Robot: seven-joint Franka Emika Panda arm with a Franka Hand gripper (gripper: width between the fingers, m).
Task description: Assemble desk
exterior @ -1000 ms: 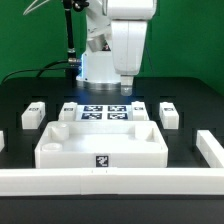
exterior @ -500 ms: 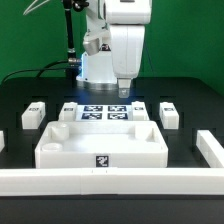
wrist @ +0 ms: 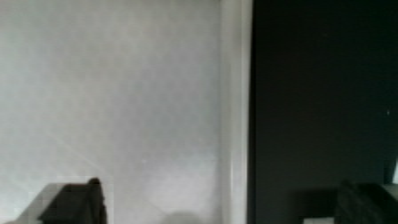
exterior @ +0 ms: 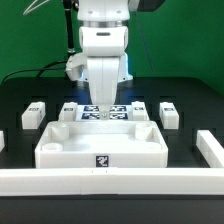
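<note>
In the exterior view, the desk panel [exterior: 100, 148] lies flat on the black table [exterior: 20, 90], near the front and about in the middle. Its raised rim faces up, and a small black-and-white tag shows on its front wall. Just behind it lies the marker board [exterior: 106, 113] with its printed squares. Four short white legs lie apart from the panel, in a row level with the board. On the exterior view's left are the outer left leg [exterior: 33, 115] and the inner left leg [exterior: 69, 110]. On the exterior view's right are the inner right leg [exterior: 139, 108] and the outer right leg [exterior: 169, 114]. None of them touches the panel. A long low white rail [exterior: 110, 181] runs along the front of the table and turns back at the exterior view's right. The arm [exterior: 104, 45] stands upright over the back of the scene. The claw [exterior: 103, 104] hangs above the panel's rear edge, with nothing in it.

In the wrist view, the claw [wrist: 217, 205] is spread wide. Its two dark fingers [wrist: 71, 200] sit at opposite sides of the picture, and nothing is between them. Below them is a plain white surface with a paler strip along its edge, and beside it the dark table [wrist: 320, 100]. The picture is too blurred to tell which white part that surface is.
</note>
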